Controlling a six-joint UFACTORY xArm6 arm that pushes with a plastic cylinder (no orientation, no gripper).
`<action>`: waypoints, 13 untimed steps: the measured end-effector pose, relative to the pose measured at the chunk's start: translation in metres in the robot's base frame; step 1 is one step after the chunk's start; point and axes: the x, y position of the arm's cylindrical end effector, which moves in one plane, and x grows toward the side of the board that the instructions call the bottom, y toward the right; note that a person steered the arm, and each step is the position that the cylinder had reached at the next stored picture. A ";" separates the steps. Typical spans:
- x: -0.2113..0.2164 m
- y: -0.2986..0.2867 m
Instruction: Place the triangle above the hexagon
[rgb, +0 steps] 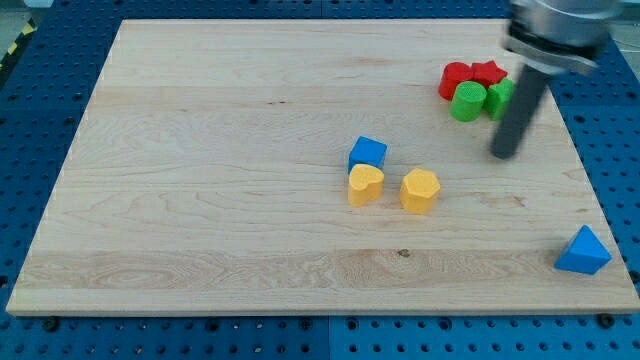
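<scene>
The blue triangle (583, 250) lies near the board's bottom right corner. A yellow block that looks like a hexagon (420, 190) sits near the middle, with a yellow heart (365, 184) to its left and a blue cube (368, 153) just above the heart. My tip (503, 155) rests on the board at the right, touching no block. It is well above the triangle, right of the hexagon, and just below the red and green cluster.
At the view's top right there is a tight cluster: a red block (455, 78), a red star (488, 72), a round green block (467, 101) and a green block (498, 97) partly hidden behind the rod. The board's right edge (598, 190) is close to the triangle.
</scene>
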 end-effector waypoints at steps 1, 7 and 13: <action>0.046 0.081; 0.073 0.006; 0.015 -0.010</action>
